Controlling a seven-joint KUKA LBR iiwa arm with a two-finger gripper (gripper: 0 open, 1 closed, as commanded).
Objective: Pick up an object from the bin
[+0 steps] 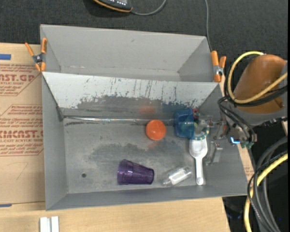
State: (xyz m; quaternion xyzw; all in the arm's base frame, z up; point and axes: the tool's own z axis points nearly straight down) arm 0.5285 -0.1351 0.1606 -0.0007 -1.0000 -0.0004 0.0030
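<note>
My gripper is low at the bin's right wall, about halfway down it. Right beside it on its left is a blue see-through cup-like thing, close enough that I cannot tell whether they touch. Just below the gripper lies a white plastic scoop, its bowl towards the gripper and its handle pointing to the bin's front edge. An orange ball rests left of the blue thing.
A purple cup lies on its side near the front edge, with a small clear bottle to its right. The arm with its orange cover and cables stands over the bin's right rim.
</note>
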